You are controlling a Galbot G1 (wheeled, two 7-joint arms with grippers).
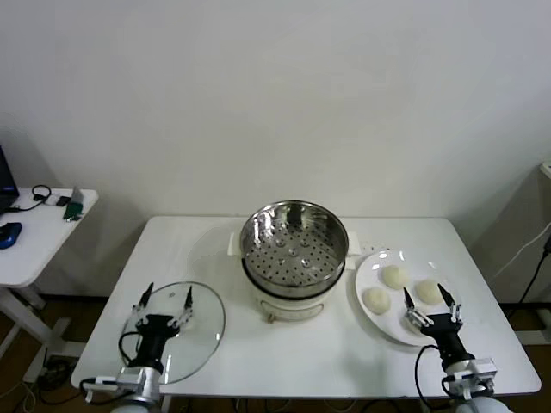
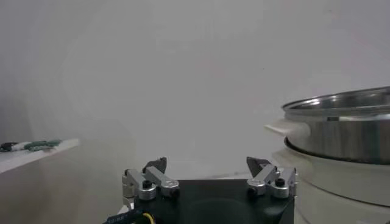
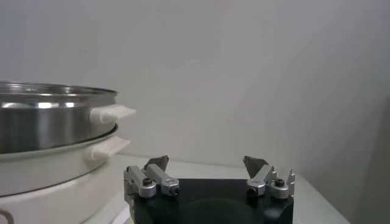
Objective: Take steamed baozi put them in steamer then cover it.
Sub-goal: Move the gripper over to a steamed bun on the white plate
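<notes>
The shiny steel steamer [image 1: 294, 247] stands uncovered on its white cooker base at the table's middle, its perforated floor bare. It also shows in the left wrist view [image 2: 341, 128] and the right wrist view [image 3: 46, 122]. Three cream-white baozi [image 1: 394, 276] lie on a white plate [image 1: 368, 272] to its right; a fourth is not visible. The clear glass cover [image 1: 202, 331] lies flat on the table at the left. My left gripper [image 1: 167, 298] is open over the cover. My right gripper [image 1: 428, 298] is open over the plate's near edge, close to the baozi.
A white side table [image 1: 39, 237] with a mouse, cables and small items stands to the far left. A white wall is behind the table. The table's front edge is close under both grippers.
</notes>
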